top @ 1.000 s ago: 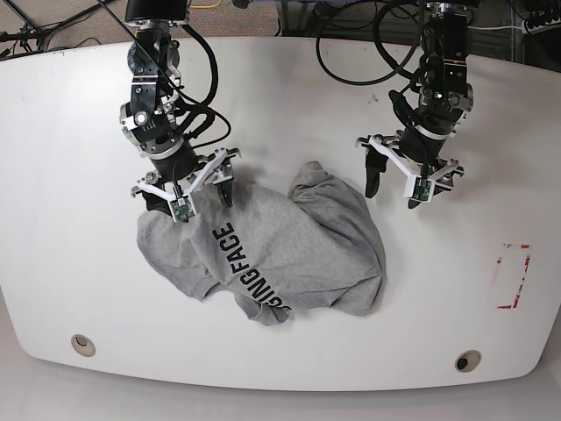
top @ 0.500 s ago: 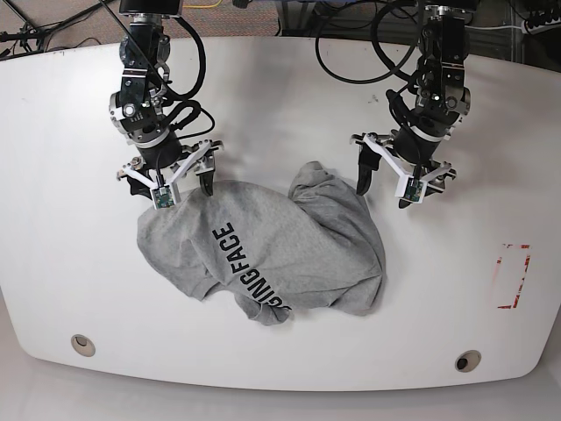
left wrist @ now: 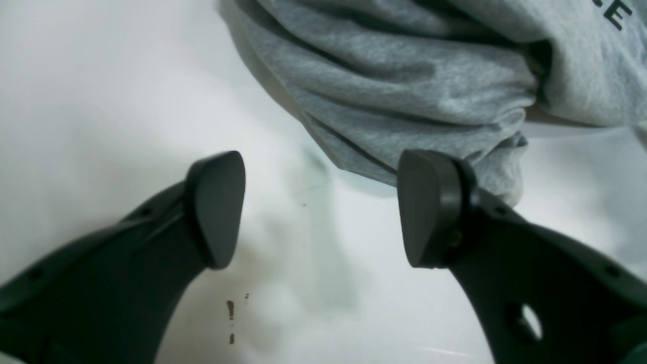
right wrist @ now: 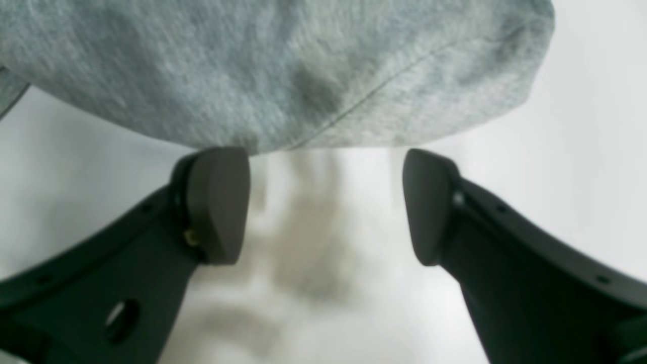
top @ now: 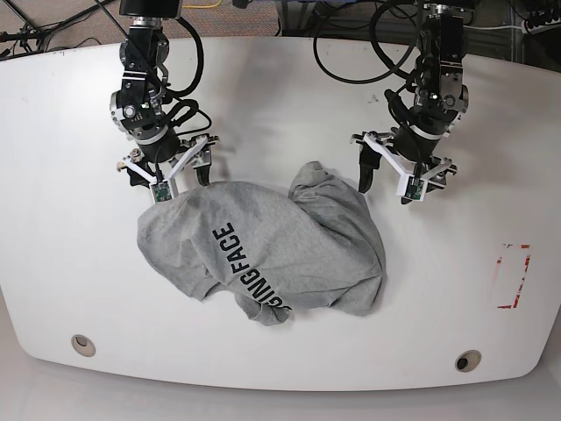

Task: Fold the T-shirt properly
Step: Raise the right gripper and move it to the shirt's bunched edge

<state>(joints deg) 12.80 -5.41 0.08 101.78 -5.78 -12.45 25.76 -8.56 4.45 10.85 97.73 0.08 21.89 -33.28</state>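
The T-shirt (top: 272,254) lies crumpled in the middle of the white table (top: 61,202), light grey with black letters "NG FACE" showing. My right gripper (top: 166,178) hangs open just behind the shirt's far left edge. In the right wrist view its fingers (right wrist: 217,202) stand wide apart, with the shirt's hem (right wrist: 283,76) right beyond them and nothing between. My left gripper (top: 399,180) is open beside the shirt's far right bulge. In the left wrist view the bunched folds (left wrist: 404,91) lie past the right fingertip (left wrist: 424,207), and only bare table shows between the jaws.
A red-outlined rectangle (top: 513,276) is marked on the table at the right. Two round holes (top: 82,344) (top: 467,360) sit near the front edge. Black cables (top: 351,53) trail behind both arms at the back edge.
My right gripper has drawn back and left, off the shirt's far left edge. My left gripper has shifted slightly back and toward the shirt. The shirt has not moved.
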